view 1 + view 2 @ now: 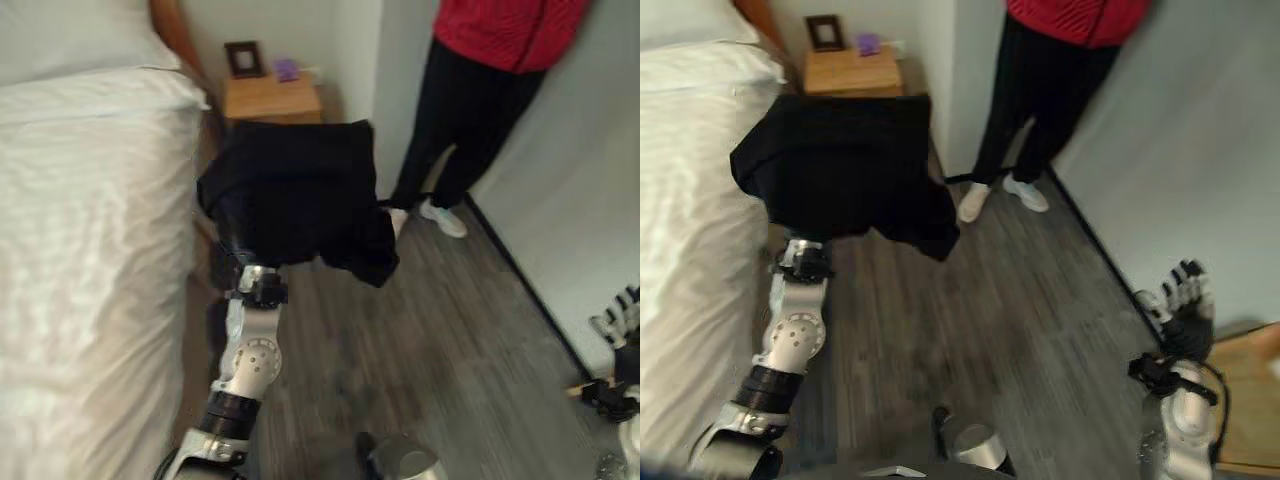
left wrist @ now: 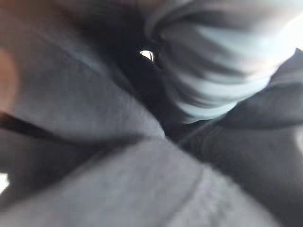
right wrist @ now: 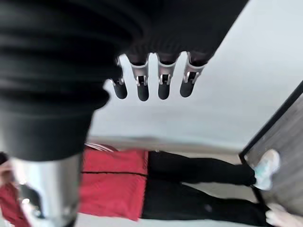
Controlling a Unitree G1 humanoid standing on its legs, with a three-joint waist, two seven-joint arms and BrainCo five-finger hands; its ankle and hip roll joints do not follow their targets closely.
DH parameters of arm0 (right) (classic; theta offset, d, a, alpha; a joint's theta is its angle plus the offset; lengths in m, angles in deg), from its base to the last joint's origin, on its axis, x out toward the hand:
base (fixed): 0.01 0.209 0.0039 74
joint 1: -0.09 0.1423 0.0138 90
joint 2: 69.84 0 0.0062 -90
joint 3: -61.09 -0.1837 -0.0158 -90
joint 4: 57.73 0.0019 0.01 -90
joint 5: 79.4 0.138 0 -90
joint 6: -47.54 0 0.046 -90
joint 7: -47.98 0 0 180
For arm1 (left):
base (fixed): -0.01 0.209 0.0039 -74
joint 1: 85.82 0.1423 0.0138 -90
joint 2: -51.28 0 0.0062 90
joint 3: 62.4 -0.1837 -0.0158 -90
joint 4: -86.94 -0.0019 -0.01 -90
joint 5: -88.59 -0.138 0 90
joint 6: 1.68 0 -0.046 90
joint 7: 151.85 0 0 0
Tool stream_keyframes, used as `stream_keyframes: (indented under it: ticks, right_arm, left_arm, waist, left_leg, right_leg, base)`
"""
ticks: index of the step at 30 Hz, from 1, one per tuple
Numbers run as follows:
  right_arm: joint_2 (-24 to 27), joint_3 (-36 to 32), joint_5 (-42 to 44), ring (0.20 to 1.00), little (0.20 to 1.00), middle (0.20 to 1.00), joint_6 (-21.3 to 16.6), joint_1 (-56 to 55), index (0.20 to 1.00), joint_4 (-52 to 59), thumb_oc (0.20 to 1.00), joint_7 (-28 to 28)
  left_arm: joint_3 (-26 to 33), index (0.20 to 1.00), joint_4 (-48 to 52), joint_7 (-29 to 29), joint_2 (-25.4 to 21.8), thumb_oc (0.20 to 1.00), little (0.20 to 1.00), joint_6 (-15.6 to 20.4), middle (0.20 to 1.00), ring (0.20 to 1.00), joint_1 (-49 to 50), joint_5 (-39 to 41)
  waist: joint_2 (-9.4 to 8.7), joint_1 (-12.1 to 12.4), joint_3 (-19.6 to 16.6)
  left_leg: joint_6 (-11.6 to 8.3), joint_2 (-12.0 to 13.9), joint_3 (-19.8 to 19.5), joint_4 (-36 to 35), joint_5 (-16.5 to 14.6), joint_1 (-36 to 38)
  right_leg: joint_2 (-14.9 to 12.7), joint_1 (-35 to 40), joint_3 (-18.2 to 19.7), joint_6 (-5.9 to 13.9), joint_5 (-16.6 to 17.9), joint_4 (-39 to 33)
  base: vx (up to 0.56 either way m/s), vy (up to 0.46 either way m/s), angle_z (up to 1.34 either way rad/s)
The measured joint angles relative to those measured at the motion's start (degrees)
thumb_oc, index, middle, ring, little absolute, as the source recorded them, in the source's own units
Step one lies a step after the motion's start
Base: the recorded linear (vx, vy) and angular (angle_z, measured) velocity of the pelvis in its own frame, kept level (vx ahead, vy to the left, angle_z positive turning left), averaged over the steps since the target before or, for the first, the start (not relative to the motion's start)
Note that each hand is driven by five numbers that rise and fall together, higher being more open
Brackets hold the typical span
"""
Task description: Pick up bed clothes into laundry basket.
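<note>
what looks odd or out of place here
The black garment hangs draped over the raised left hand, hiding its fingers, above bare floor beside the bed. A person stands close by, near the nightstand. The right hand hangs free with straight fingers.

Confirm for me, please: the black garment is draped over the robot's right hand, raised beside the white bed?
Not quite: the black garment hangs over the left hand, as the left eye view shows, raised beside the white bed. The right hand is bare, by the wall.
</note>
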Motion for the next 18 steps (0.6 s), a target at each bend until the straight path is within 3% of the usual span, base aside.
stream_keyframes:
  ticks: [1,2,3,4,5,6,7,8,9,10,11,12,13,14,15,16,17,18]
  right_arm:
    - [1.9,8.7,-0.1,1.000,1.000,1.000,-1.7,3.1,1.000,-1.1,1.000,-1.1]
    - [3.5,15.3,-0.2,1.000,1.000,1.000,-0.6,7.3,1.000,-4.2,1.000,-2.7]
    - [9.7,9.2,0.0,1.000,1.000,1.000,-1.1,3.2,1.000,1.6,1.000,-2.9]
    - [10.3,3.6,1.7,1.000,1.000,1.000,-0.2,-2.3,1.000,1.3,1.000,-2.1]
    - [11.0,4.3,2.1,1.000,1.000,1.000,0.1,-5.5,1.000,3.3,1.000,-1.9]
    - [11.0,4.0,1.9,1.000,1.000,1.000,-0.1,-7.8,1.000,6.8,1.000,-2.1]
    - [6.2,4.5,1.5,1.000,1.000,1.000,0.3,-6.1,1.000,6.4,1.000,-3.0]
    - [5.9,9.3,1.9,1.000,1.000,1.000,1.1,-4.7,1.000,6.6,1.000,-2.5]
    - [7.1,10.7,0.6,1.000,1.000,1.000,2.0,-6.5,1.000,7.1,1.000,-3.7]
    - [8.0,10.7,0.4,1.000,1.000,1.000,2.4,-5.9,1.000,7.0,1.000,-3.7]
    - [7.4,10.8,0.3,1.000,1.000,1.000,2.6,-4.4,1.000,6.3,1.000,-3.6]
    - [5.0,10.5,0.2,1.000,1.000,1.000,2.7,-1.8,1.000,4.9,1.000,-2.5]
    - [5.3,10.6,-0.3,1.000,1.000,1.000,2.7,-0.4,1.000,5.0,1.000,-2.4]
    - [3.5,11.7,-0.4,1.000,1.000,1.000,2.8,4.1,1.000,3.9,1.000,-2.7]
    - [2.8,12.2,-0.4,1.000,1.000,1.000,3.3,3.3,1.000,4.2,1.000,-2.6]
    - [5.9,11.5,-0.4,1.000,1.000,1.000,3.5,0.0,1.000,7.0,1.000,-3.5]
    - [6.5,9.7,-0.3,1.000,1.000,1.000,3.1,-3.1,1.000,7.8,1.000,-4.4]
    - [6.7,8.2,-0.2,1.000,1.000,1.000,3.2,-5.6,1.000,8.3,1.000,-4.5]
  left_arm:
    - [3.8,0.200,-0.7,1.2,-0.1,0.200,0.200,1.1,0.200,0.200,4.3,0.1]
    - [7.4,0.200,-3.4,2.3,-1.1,0.200,0.200,1.6,0.200,0.200,4.9,-0.1]
    - [7.9,0.200,-4.3,2.7,-0.5,0.200,0.200,2.7,0.200,0.200,1.0,-0.4]
    - [4.1,0.200,-4.1,2.0,1.1,0.200,0.200,2.6,0.200,0.200,0.4,-2.5]
    - [3.0,0.200,-4.6,2.2,3.1,0.200,0.200,3.7,0.200,0.200,-1.6,-2.3]
    - [2.7,0.200,-5.3,2.6,4.4,0.200,0.200,3.9,0.200,0.200,-4.3,-2.4]
    - [1.3,0.200,-4.8,2.7,1.2,0.200,0.200,3.5,0.200,0.200,-5.2,-3.9]
    - [1.7,0.200,-4.7,2.6,-1.6,0.200,0.200,1.3,0.200,0.200,-3.9,-7.4]
    - [2.4,0.200,-4.6,3.2,1.4,0.200,0.200,0.4,0.200,0.200,1.8,-8.7]
    - [4.0,0.200,-4.3,3.4,2.0,0.200,0.200,0.3,0.200,0.200,3.3,-8.8]
    - [7.1,0.200,-3.8,3.6,3.1,0.200,0.200,0.4,0.200,0.200,4.4,-9.1]
    - [10.5,0.200,-4.0,5.1,5.0,0.200,0.200,0.4,0.200,0.200,5.7,-8.7]
    - [10.2,0.200,-3.5,6.0,3.8,0.200,0.200,0.4,0.200,0.200,6.5,-8.6]
    - [12.2,0.200,-1.8,6.2,-2.4,0.200,0.200,0.2,0.200,0.200,4.5,-9.0]
    - [12.6,0.200,-1.8,6.2,-3.1,0.200,0.200,0.0,0.200,0.200,5.6,-9.0]
    - [11.9,0.200,-2.0,6.0,-1.3,0.200,0.200,-0.3,0.200,0.200,6.4,-8.9]
    - [10.6,0.200,-2.5,5.7,-0.5,0.200,0.200,-0.9,0.200,0.200,6.7,-8.8]
    - [9.0,0.200,-2.4,5.6,0.3,0.200,0.200,-1.5,0.200,0.200,6.9,-8.6]
  waist:
    - [1.01,1.7,0.6]
    - [6.51,3.8,0.8]
    - [13.01,0.0,2.3]
    - [10.41,-1.9,0.7]
    - [10.58,-5.2,1.0]
    - [12.23,-7.8,1.9]
    - [11.95,-10.0,2.2]
    - [13.07,-6.8,6.3]
    - [17.24,-3.8,8.9]
    - [18.91,-1.6,9.6]
    - [18.73,-0.1,9.9]
    - [17.70,4.1,9.6]
    - [17.20,8.6,8.5]
    - [9.23,11.5,8.1]
    - [6.77,13.3,7.0]
    - [10.64,12.4,5.3]
    - [10.50,10.9,4.7]
    - [10.09,8.8,4.7]
  left_leg:
    - [3.63,-16.1,-17.2,-4.2,-12.7,-0.1]
    - [10.85,-23.1,-33.4,-25.0,-17.1,4.7]
    - [6.63,-20.3,-36.0,-41.7,-14.0,2.9]
    - [7.26,-24.2,-31.1,-37.2,-19.1,4.2]
    - [10.45,-24.7,-22.5,-40.5,-23.4,8.7]
    - [13.36,-23.6,-14.6,-46.6,-24.2,9.5]
    - [13.71,-23.7,-9.0,-51.3,-18.6,7.9]
    - [15.05,-21.9,-5.6,-55.1,-15.0,8.4]
    - [15.80,-20.4,-0.3,-59.7,-13.0,11.4]
    - [16.24,-19.2,2.9,-60.4,-12.2,10.6]
    - [16.14,-18.8,5.4,-61.1,-11.7,10.4]
    - [14.84,-18.1,9.0,-62.7,-10.9,10.9]
    - [10.80,-16.6,11.2,-65.6,-9.3,9.3]
    - [11.54,-13.2,15.8,-52.3,-13.1,2.8]
    - [12.21,-11.6,15.0,-44.7,-16.2,3.8]
    - [6.93,-9.7,8.3,-50.3,-16.4,8.6]
    - [6.38,-11.8,3.6,-57.9,-16.6,11.0]
    - [4.65,-12.0,2.8,-61.2,-15.1,11.7]
  right_leg:
    - [3.7,2.2,7.7,9.43,7.4,-3.1]
    - [8.0,1.3,15.7,14.02,9.1,2.6]
    - [3.0,4.4,17.5,7.88,-3.8,0.8]
    - [-3.2,1.0,20.6,10.16,-3.4,1.7]
    - [-5.8,-1.1,24.1,13.37,-1.7,1.6]
    - [-6.5,-4.3,23.8,16.01,-0.1,2.1]
    - [-8.9,-8.6,21.2,17.40,7.4,-1.2]
    - [-10.5,-10.2,-7.0,12.48,15.4,-4.0]
    - [-13.9,-6.1,-22.3,6.94,1.7,11.7]
    - [-15.1,-5.1,-24.2,7.52,-3.0,20.1]
    - [-18.8,-3.7,-29.5,7.48,-5.8,28.2]
    - [-24.2,0.3,-36.4,6.95,-7.6,34.9]
    - [-22.3,5.4,-35.3,8.39,-9.0,30.3]
    - [-17.6,10.1,-40.9,6.59,-10.0,1.6]
    - [-17.0,9.2,-39.4,8.41,-6.9,0.6]
    - [-10.0,8.7,-33.4,9.16,-6.8,-0.6]
    - [-5.7,9.0,-28.0,4.46,-7.9,-1.5]
    - [-4.2,9.5,-25.9,2.87,-7.9,-3.2]
  base:
    - [0.31,0.438,-6.49]
    - [0.20,0.381,-5.62]
    - [0.02,0.863,-5.43]
    - [-0.22,0.946,-4.10]
    - [-0.50,0.976,-2.85]
    - [-0.53,0.560,-1.68]
    - [-0.52,0.485,-2.39]
    - [-0.43,0.416,-3.23]
    - [-0.46,0.387,-3.31]
    - [-0.37,0.258,-2.03]
    - [-0.26,0.068,-1.76]
    - [-0.14,-0.179,-2.09]
    - [-0.26,-0.482,-2.11]
    - [-0.28,-0.590,-1.94]
    - [-0.20,-0.494,-1.08]
    - [-0.03,-0.199,-0.32]
    - [0.01,-0.130,0.80]
    - [-0.14,-0.094,1.24]
